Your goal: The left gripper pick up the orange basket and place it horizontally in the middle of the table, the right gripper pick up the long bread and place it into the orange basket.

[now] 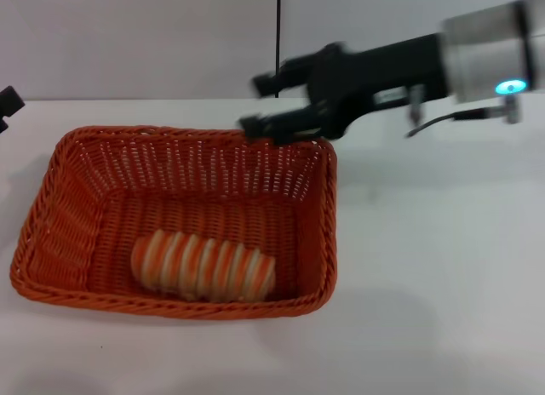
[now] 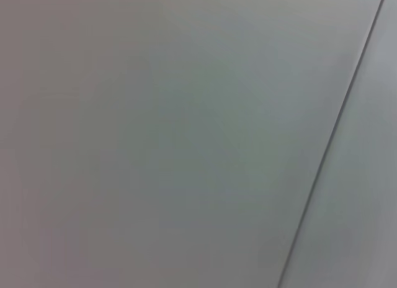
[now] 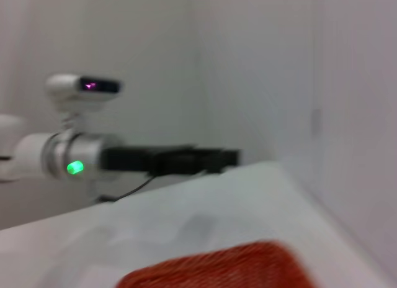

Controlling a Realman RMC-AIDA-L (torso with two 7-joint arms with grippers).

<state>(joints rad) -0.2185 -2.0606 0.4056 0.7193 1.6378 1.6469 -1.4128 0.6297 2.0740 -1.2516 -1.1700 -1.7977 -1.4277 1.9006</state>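
The right gripper (image 1: 260, 104) hangs above the basket's far right corner, its two black fingers (image 1: 266, 123) spread apart with nothing between them; its black forearm runs back to a silver arm with a bluish light; the bread (image 1: 203, 266), an oblong ridged loaf striped tan, orange and cream, lies inside the basket (image 1: 60, 184) near the front wall, long axis across the view; the basket is woven orange wicker with flared sides, lengthwise across the white table (image 1: 443, 276); the left gripper (image 3: 214, 159) is moving slowly above the table's left part, its fingers unreadable.
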